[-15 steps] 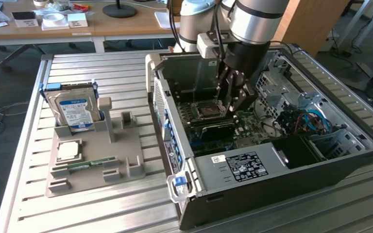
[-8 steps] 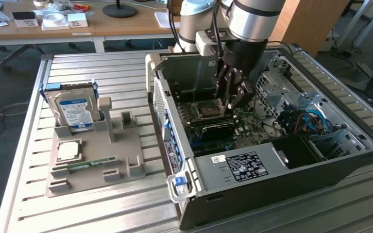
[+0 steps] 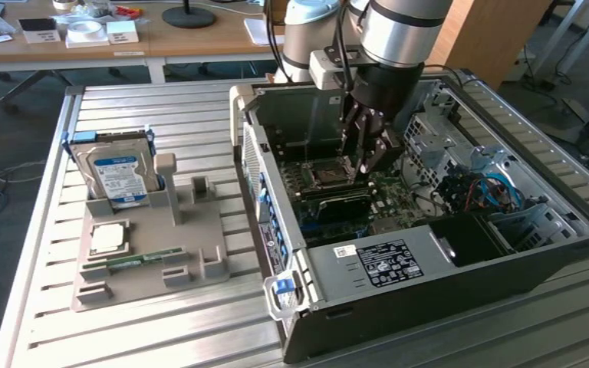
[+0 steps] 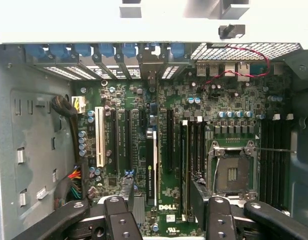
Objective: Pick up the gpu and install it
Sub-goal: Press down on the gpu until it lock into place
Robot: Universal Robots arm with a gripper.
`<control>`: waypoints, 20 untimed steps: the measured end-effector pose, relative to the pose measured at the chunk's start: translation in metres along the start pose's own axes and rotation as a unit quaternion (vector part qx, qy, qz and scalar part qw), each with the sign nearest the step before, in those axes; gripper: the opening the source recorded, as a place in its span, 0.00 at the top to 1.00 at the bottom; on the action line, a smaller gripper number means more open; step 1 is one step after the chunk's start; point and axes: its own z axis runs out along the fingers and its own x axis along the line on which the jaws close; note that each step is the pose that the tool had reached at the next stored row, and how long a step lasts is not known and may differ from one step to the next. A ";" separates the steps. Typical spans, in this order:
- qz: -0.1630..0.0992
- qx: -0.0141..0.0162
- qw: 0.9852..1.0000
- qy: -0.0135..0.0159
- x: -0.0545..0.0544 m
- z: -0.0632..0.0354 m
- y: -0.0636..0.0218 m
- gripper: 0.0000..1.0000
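Here we see the gripper [image 3: 361, 157] lowered inside the open computer case [image 3: 540, 253], its fingers [image 4: 118, 217] spread wide and holding nothing. In the wrist view the gpu [image 4: 151, 167] stands on edge in a slot of the green motherboard [image 4: 214, 107], seated between the black expansion slots, with the fingers hanging just above the board on either side of it. That view also lets us read the white "DELL" lettering on the board and shows the empty CPU socket [image 4: 233, 172].

The exterior view gives us what the wrist camera misses: the case lies on its side on a ribbed metal bench [image 3: 151, 322], and beside it, toward the exterior view's left, a grey parts holder [image 3: 146, 264] carries a hard drive [image 3: 119, 175] with a blue-and-white label, a memory stick [image 3: 136, 259] and a processor [image 3: 108, 236]. A labelled power supply [image 3: 382, 264] fills the case's near corner. Wooden desks [image 3: 120, 42] stand behind.
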 end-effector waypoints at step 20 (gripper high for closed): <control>0.000 0.000 1.000 0.000 0.000 0.0000 0.0000 0.89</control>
